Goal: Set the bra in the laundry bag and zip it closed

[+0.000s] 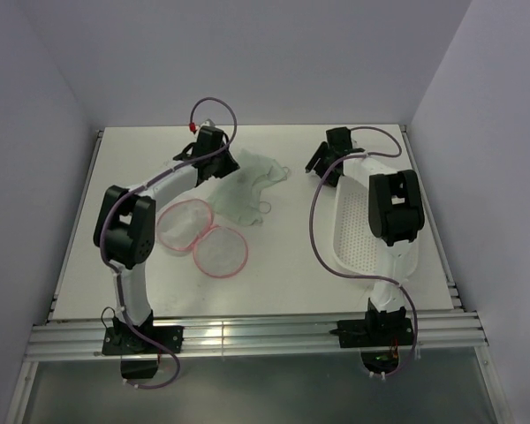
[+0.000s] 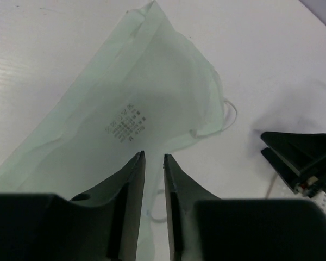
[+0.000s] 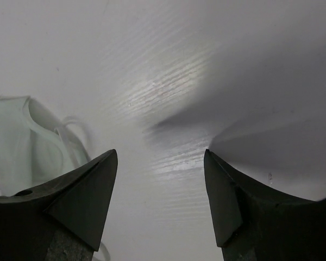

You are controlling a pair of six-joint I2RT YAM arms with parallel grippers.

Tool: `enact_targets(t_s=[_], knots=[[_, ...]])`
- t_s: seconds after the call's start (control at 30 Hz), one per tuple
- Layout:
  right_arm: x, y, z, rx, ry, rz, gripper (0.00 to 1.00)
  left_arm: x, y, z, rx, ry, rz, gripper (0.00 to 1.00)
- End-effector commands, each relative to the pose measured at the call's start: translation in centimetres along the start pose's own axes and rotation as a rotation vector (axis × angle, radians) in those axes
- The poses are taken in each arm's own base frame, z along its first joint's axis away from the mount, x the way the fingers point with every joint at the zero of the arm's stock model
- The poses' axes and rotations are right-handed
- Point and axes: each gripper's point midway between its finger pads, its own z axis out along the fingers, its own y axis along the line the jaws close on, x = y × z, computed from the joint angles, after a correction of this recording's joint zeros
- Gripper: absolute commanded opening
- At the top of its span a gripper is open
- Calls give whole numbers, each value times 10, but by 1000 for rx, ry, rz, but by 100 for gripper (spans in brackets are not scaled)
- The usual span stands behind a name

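Note:
The bra (image 1: 250, 187), pale mint sheer fabric with thin straps, lies crumpled on the white table behind the laundry bag (image 1: 185, 224). The bag lies open as two round mesh discs with pink rims, the second disc (image 1: 221, 253) nearer me. My left gripper (image 1: 223, 164) hovers over the bra's left edge. In the left wrist view its jaws (image 2: 154, 155) stand a narrow gap apart, with the bra (image 2: 144, 92) and a strap loop showing through the gap. My right gripper (image 1: 323, 168) hovers open right of the bra. It (image 3: 160, 153) is over bare table, the bra (image 3: 16, 142) at its left.
A white perforated plastic basket (image 1: 353, 231) lies along the right side under the right arm. The right gripper's black fingers (image 2: 301, 157) show close by in the left wrist view. White walls enclose the table on three sides.

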Motion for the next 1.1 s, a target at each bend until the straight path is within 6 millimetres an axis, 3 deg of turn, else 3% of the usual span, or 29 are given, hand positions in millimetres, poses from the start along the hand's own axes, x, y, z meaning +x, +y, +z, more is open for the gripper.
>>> enact_targets(t_s=[0.0,0.07,0.23,0.47,0.73,1.07], knots=[[-37,30,-35,-94,-126,-27,72,-5,-13,18,18,-11,30,26],[-32,43,-34,-162,-91,-30,73,4,-6,31,-7,16,40,19],[-30,76,-26,-301,-43,-38,73,23,-7,43,-15,64,75,3],[-37,106,-16,-371,-28,-59,74,52,-1,58,-54,136,131,0],[-25,109,4,-328,2,-87,74,89,13,67,-86,224,170,0],[-3,119,26,-323,55,-145,68,108,11,64,-60,286,209,0]])
